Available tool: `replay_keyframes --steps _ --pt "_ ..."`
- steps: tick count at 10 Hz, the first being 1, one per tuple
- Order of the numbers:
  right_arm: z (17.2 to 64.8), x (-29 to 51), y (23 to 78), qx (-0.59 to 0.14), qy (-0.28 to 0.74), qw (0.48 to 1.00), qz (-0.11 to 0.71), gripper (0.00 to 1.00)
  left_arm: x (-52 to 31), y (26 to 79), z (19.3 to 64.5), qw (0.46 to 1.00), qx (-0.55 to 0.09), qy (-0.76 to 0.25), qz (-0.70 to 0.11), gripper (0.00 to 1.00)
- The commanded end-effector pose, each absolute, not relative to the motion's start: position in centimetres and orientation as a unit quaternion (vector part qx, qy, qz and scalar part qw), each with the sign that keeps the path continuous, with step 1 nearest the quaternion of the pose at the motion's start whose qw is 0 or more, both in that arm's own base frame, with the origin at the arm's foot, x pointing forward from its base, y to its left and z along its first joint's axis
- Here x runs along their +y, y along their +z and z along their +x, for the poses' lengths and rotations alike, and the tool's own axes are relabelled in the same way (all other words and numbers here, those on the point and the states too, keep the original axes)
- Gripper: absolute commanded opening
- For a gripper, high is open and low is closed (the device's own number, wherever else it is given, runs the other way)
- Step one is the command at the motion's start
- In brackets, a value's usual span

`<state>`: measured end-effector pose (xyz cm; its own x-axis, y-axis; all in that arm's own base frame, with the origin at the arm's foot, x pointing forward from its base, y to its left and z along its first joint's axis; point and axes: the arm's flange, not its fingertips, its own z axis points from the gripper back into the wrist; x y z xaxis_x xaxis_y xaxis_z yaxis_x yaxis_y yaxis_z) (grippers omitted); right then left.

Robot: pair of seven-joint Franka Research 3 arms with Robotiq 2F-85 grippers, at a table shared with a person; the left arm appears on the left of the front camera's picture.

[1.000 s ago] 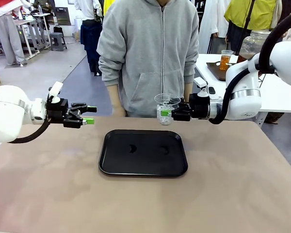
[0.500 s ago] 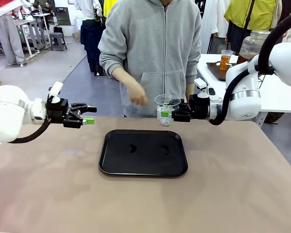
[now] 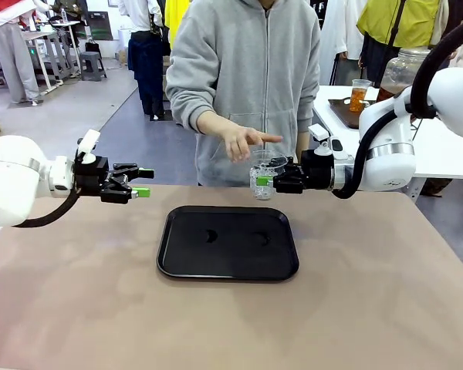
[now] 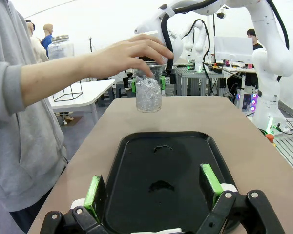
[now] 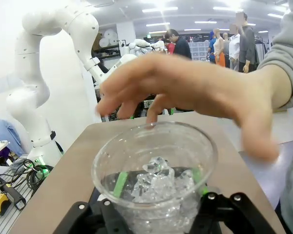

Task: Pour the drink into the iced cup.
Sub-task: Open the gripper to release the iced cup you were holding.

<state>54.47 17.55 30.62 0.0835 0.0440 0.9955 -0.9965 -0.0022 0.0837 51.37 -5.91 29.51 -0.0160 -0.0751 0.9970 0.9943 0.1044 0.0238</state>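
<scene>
Keep right pincer [image 3: 264, 182] clamped on cup [image 3: 265, 173], upright and steady, as hand [image 3: 243, 142] reaches over rim; left pincer [image 3: 143, 183] wide, empty.

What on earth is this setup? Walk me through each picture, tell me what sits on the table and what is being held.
These are two white robot arms at a table, with a person in a grey hoodie standing across from them. The wide picture comes from a fixed camera between the arms. The other two come from cameras on the arms' wrists, each looking along its own fingers.

A black tray lies on the table with nothing on it.

The right end effector is shut on a clear plastic cup with ice in it, held up beyond the tray's far edge. The left end effector is open and holds nothing, off to the tray's left.

The person's hand reaches out just above the cup's rim. A big glass jar stands on a white table behind.
</scene>
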Motion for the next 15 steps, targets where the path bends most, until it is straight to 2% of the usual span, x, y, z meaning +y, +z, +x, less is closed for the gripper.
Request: replay_keyframes --steps 1,15 --pt "54.35 17.65 30.98 -0.475 0.492 0.524 0.507 0.63 -5.96 29.72 51.34 0.538 -0.511 -0.494 -0.453 1.00" --pt "54.35 17.65 30.98 -0.475 0.492 0.524 0.507 0.63 -5.96 29.72 51.34 0.538 -0.511 -0.494 -0.453 1.00"
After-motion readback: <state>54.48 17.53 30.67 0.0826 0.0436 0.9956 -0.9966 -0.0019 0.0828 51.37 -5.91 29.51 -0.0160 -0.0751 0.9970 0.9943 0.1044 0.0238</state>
